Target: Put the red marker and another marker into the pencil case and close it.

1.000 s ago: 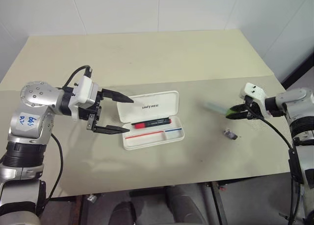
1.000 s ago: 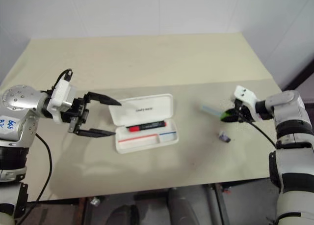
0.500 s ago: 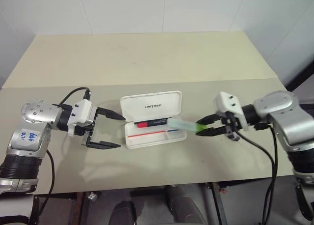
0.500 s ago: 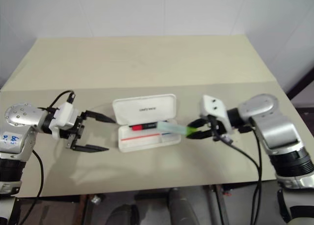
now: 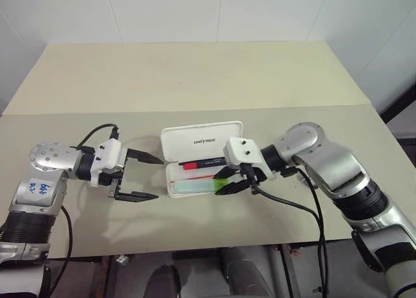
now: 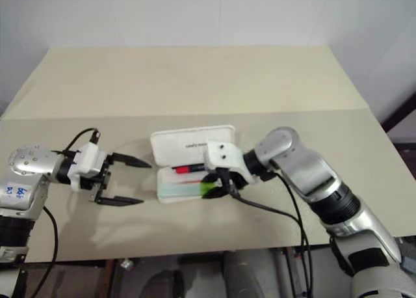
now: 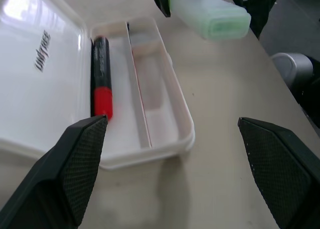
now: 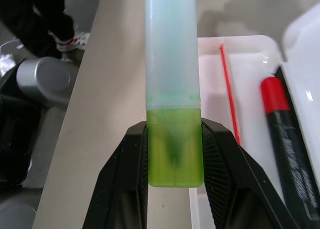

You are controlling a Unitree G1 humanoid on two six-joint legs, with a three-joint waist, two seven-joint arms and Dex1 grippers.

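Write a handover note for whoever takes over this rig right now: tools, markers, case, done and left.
Left tool: open, holding nothing, beside the pencil case's left end.
Right tool: shut on the green marker at its bright green end, holding it over the case's front tray compartment; whether it touches the tray is unclear.
Red marker: already in the back compartment.
Lid stands open.
Left: release the green marker into the tray, withdraw, close the lid.

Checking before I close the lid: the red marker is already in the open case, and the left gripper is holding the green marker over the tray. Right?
Not quite: the right gripper holds the green marker; the right wrist view shows its fingers clamped on the bright green end. The left gripper hangs open beside the pencil case. The red marker does lie in the open case.
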